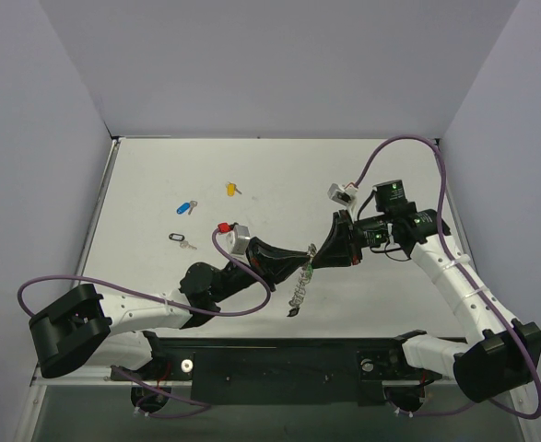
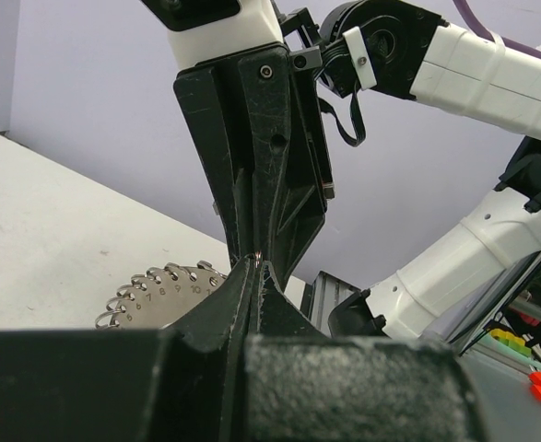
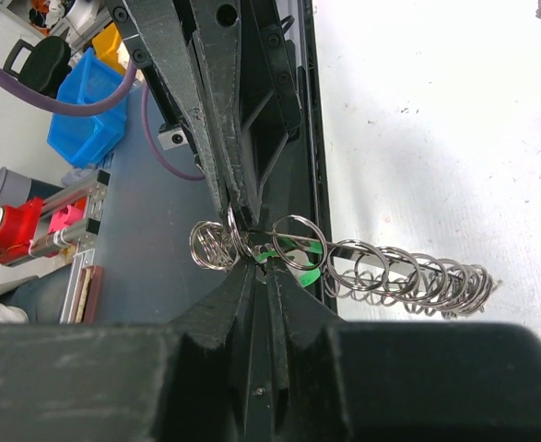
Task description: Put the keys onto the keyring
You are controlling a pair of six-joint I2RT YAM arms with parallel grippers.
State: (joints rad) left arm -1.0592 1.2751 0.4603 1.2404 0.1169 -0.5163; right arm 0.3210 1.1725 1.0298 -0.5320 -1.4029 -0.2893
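Overhead view of a pale desk with my two arms meeting near its middle. My left fingers reached in from about 9 o'clock and my right fingers from about 3 o'clock, tips almost touching.

The keyring was off the desk, hanging edge-on from that meeting point toward 6 o'clock. A small dark piece dangled at its lower end, too small for me to identify.

In my left wrist view, my left fingers were pressed together with only a hairline seam between them, a glint of metal at the tips. They appeared pinched on the rim of the keyring, whose flat numbered face and row of wire loops showed just at 9 o'clock of the tips. My right arm's fingers came down from 12 o'clock to meet them.

In my right wrist view, my right fingers were slightly apart. The green-headed key showed on both sides of their tips, so they seemed loosely open around it, with wire loops crowded around the tips. The rest of the loops trailed off toward 3 o'clock.

Three more keys lay loose on the desk, around 10 o'clock from the fingers and well apart from them: a black-headed key nearest, a blue-headed key beyond it, and a yellow-headed key farthest back.
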